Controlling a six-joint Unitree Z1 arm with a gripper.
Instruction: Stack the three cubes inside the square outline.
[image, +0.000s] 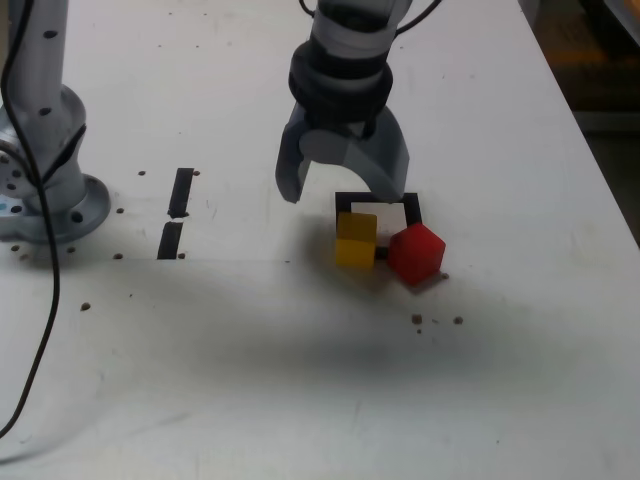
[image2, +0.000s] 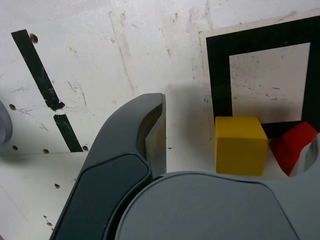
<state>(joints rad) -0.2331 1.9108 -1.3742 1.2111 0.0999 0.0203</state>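
1. In the exterior view, a white surface (image: 300, 380) is seen, with small dark holes and crumbs spread over it.
2. The grey gripper (image: 342, 192) is held above the surface, pointing down. Its jaws are spread wide, and nothing is held between them.
3. The square outline (image: 378, 203) is seen just under and behind the jaws. It is made of black tape, and part of it is hidden by the gripper.
4. The yellow cube (image: 356, 239) is set on the near edge of the square outline, on the exterior view's left side of it.
5. The red cube (image: 416, 253) is placed just beside the yellow cube, on the exterior view's right. It is turned at an angle and sits at the near corner of the outline. It cannot be told whether the two cubes touch.
6. No green cube is seen in either view.
7. Two short black tape strips (image: 177, 212) are stuck to the surface, well apart from the outline, on the exterior view's left.
8. A grey round base (image: 55, 190) is seen at the exterior view's left edge, with a black cable (image: 48, 300) hanging by it.
9. In the wrist view, one dark grey jaw is seen close up, with bare white surface (image2: 100, 60) behind it.
10. The yellow cube (image2: 240, 145) is seen against the black edge of the square outline (image2: 219, 75). The white inside of the outline is bare.
11. A part of the red cube (image2: 294, 145) is seen next to the yellow one.
12. The tape strips (image2: 42, 85) are seen on the far side of the jaw.
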